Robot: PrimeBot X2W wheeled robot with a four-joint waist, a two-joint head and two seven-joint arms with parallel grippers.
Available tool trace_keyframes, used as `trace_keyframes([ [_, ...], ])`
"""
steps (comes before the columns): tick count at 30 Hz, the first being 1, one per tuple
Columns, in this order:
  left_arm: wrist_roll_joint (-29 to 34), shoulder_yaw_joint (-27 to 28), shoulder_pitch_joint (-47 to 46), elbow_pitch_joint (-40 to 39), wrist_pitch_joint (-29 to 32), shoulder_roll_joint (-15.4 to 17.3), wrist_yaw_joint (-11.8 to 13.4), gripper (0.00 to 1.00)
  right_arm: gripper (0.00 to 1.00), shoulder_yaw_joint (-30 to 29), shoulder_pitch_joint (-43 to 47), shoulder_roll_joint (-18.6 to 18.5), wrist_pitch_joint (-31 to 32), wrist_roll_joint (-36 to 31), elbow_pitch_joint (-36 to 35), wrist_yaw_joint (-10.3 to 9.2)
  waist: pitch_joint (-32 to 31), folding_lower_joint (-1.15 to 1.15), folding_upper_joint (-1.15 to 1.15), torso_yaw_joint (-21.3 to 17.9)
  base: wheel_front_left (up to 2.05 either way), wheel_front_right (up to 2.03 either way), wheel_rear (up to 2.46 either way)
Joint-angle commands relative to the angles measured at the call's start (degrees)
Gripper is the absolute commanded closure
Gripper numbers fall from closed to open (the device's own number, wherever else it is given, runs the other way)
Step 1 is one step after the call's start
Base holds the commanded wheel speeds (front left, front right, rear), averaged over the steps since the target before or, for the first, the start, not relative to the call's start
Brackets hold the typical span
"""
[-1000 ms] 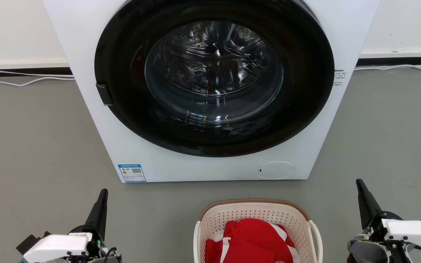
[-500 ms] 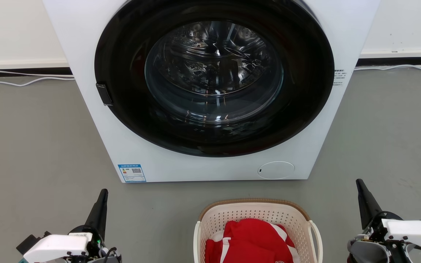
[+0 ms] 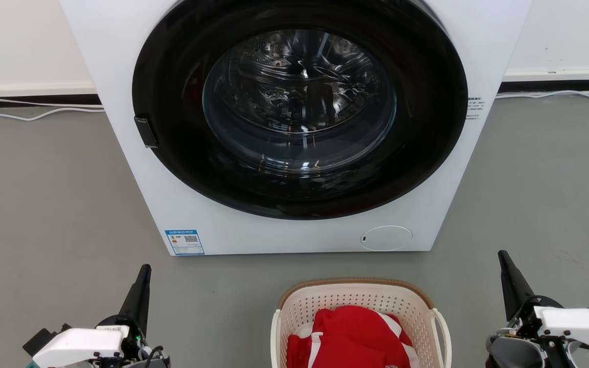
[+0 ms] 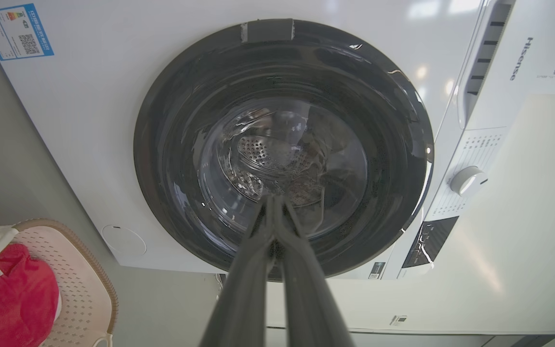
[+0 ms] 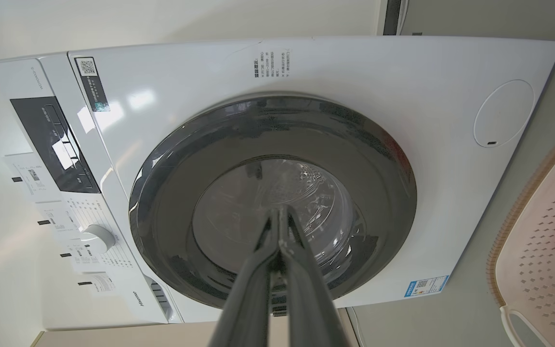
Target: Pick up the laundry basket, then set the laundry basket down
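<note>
My left fingers (image 3: 140, 294) and right fingers (image 3: 510, 278), pressed shut and empty, wait at nine and three o'clock of the laundry basket (image 3: 358, 299), which sits on the floor (image 3: 44, 204) at the washing machine's (image 3: 294, 237) six, so I'd judge each side handle reachable.

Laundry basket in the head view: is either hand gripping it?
No: the laundry basket stands on the floor, and the left hand and right hand are both shut and clear of it.

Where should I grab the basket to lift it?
Likely by its two white side loops: left claw on the left loop, right claw on the right loop, each coming in from outside. The loops stand out from the basket walls, one per side.
</note>
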Motion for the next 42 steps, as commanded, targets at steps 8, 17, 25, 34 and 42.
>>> trace_keyframes([
  [8,-0.3,1.7,-3.2,-1.7,0.3,0.8,-0.6,1.00,1.00,1.0,-2.0,-0.2,0.4,0.4,-1.7,0.42,0.0,0.00,0.00,0.0,0.00,0.00,0.00],
  [17,-0.3,1.7,-3.2,-1.7,0.3,0.8,-0.6,1.00,1.00,1.0,-2.0,-0.2,0.4,0.4,-1.7,0.42,0.0,0.00,0.00,0.0,0.00,0.00,0.00],
  [25,-0.3,1.7,-3.2,-1.7,0.3,0.8,-0.6,1.00,1.00,1.0,-2.0,-0.2,0.4,0.4,-1.7,0.42,0.0,0.00,0.00,0.0,0.00,0.00,0.00],
  [34,-0.3,1.7,-3.2,-1.7,0.3,0.8,-0.6,1.00,1.00,1.0,-2.0,-0.2,0.4,0.4,-1.7,0.42,0.0,0.00,0.00,0.0,0.00,0.00,0.00],
  [42,-0.3,1.7,-3.2,-1.7,0.3,0.8,-0.6,1.00,1.00,1.0,-2.0,-0.2,0.4,0.4,-1.7,0.42,0.0,0.00,0.00,0.0,0.00,0.00,0.00],
])
